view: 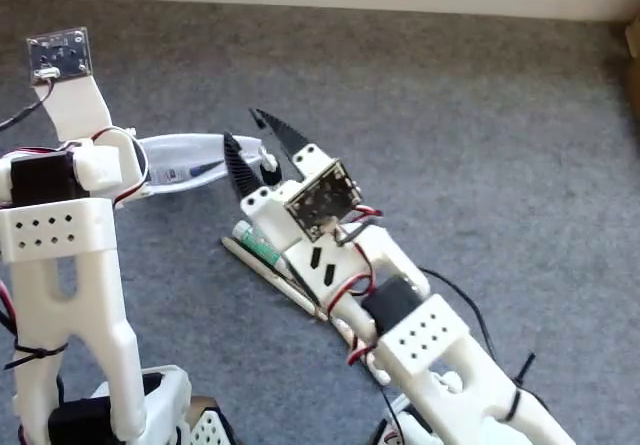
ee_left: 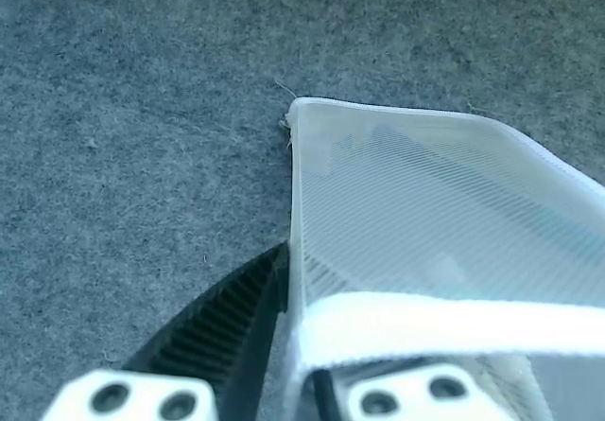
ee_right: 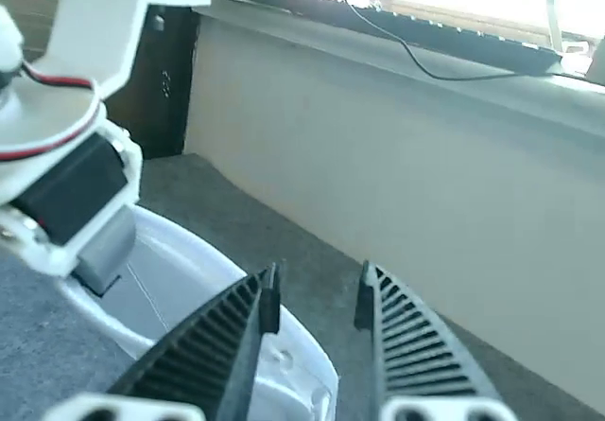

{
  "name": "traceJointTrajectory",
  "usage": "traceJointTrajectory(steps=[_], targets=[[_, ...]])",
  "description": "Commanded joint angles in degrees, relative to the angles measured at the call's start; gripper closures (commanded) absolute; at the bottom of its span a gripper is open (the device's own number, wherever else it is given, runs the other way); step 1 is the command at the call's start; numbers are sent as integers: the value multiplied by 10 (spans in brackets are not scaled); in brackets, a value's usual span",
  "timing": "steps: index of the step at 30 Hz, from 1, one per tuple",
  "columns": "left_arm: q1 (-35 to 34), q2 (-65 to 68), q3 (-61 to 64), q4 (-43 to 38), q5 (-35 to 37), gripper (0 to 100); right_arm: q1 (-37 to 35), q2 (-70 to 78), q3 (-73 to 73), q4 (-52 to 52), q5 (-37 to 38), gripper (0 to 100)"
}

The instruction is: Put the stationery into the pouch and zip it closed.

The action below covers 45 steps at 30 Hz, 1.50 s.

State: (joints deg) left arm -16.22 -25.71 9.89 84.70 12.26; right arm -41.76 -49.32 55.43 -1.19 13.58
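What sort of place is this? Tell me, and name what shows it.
Probably an indoor room set up for robot work: grey carpet as the work surface, a pale wall behind, and a bright window ledge carrying a cable.

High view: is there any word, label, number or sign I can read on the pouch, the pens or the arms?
No text is legible.
pouch: a small dark mark on its side, too blurred to read.
green pen: any print is too small to tell.
camera board on an arm's wrist: markings too small to read.
Left wrist view, pouch mesh: no print on the part that shows.
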Motion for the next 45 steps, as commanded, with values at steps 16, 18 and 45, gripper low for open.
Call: traceJointTrajectory(steps=[16, 18, 45], targets=[[3, -13, 0, -5, 4, 993, 108, -92, -50, 415, 2, 868], [3, -13, 0, -5, 4, 993, 107, -91, -49, 425, 2, 868], [-10, -13, 12, -21, 4, 993, 95, 72, -13, 428, -115, 868]])
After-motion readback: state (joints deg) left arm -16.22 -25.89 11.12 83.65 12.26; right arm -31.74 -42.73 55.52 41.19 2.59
